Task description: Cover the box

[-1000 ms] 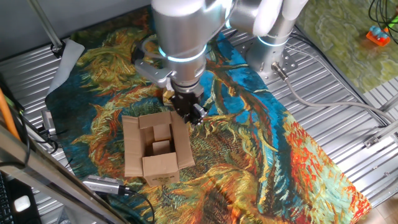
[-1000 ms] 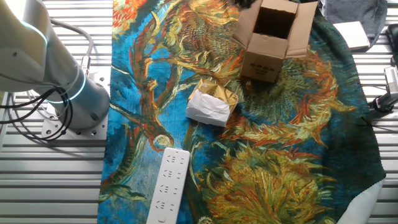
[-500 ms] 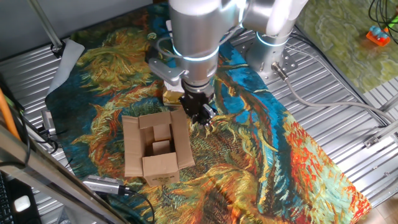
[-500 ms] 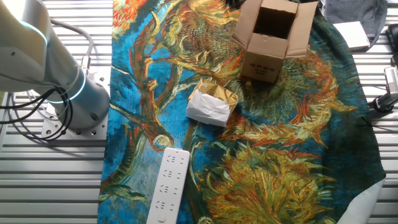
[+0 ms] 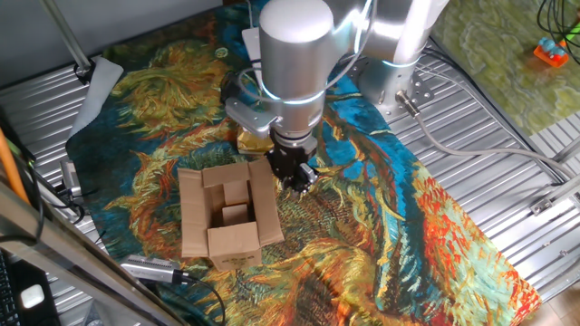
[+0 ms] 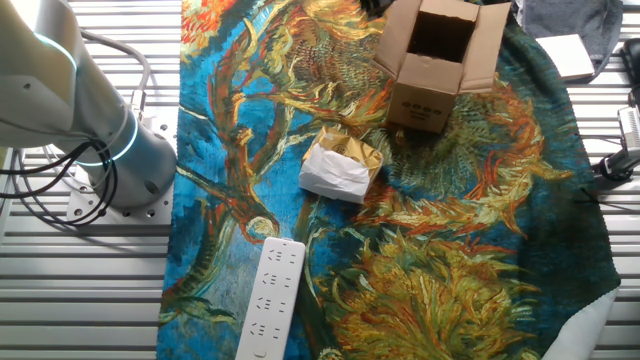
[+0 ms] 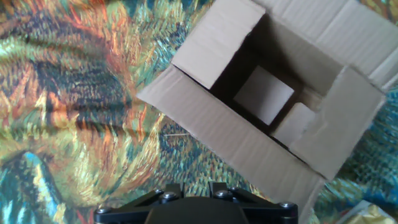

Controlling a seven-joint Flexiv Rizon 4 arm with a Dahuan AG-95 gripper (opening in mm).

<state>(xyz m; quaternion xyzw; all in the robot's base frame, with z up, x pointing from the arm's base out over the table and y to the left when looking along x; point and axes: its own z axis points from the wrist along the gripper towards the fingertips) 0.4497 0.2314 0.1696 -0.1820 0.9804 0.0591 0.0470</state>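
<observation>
The silver arm reaches down from the top centre of one fixed view, its wrist pointing straight down and the black gripper hanging just beside the right-hand flap of the box. The fingers stand fairly narrow: they are dark and small here, but the hand view shows them at its bottom edge.

The brown cardboard box sits open left of centre on the painted cloth, all four flaps up or splayed outward, with small cardboard blocks inside. In the other fixed view it stands at the top right, with a crumpled paper packet near the middle and a white power strip at the lower left.

Compared with a second ago, the arm has shifted rightward and slightly lower in the frame; the box has not moved.
</observation>
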